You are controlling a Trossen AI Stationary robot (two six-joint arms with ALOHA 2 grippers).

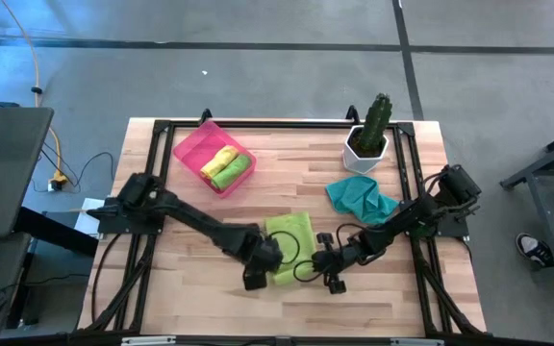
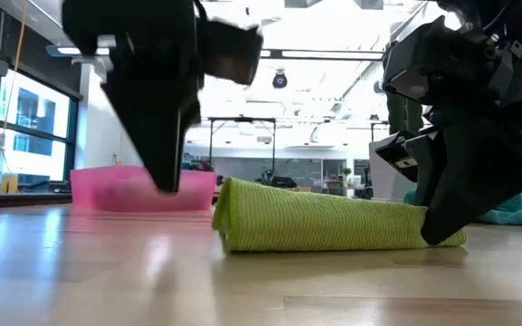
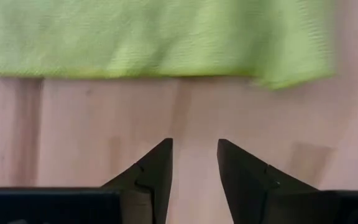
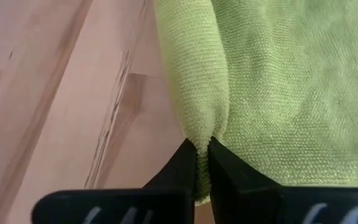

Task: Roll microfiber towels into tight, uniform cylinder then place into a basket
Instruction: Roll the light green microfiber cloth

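Now, right tool (image 4: 202,149) pinching green towel (image 4: 272,81) (edge) — left tool (image 3: 194,155) parted

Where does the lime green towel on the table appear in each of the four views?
High view: lime green towel at bottom centre, between both hands.
Low view: rolled towel at centre.
Left wrist view: along the top.
Right wrist view: fills the right side, pinched by the right hand.
Shared landmark: wooden table.
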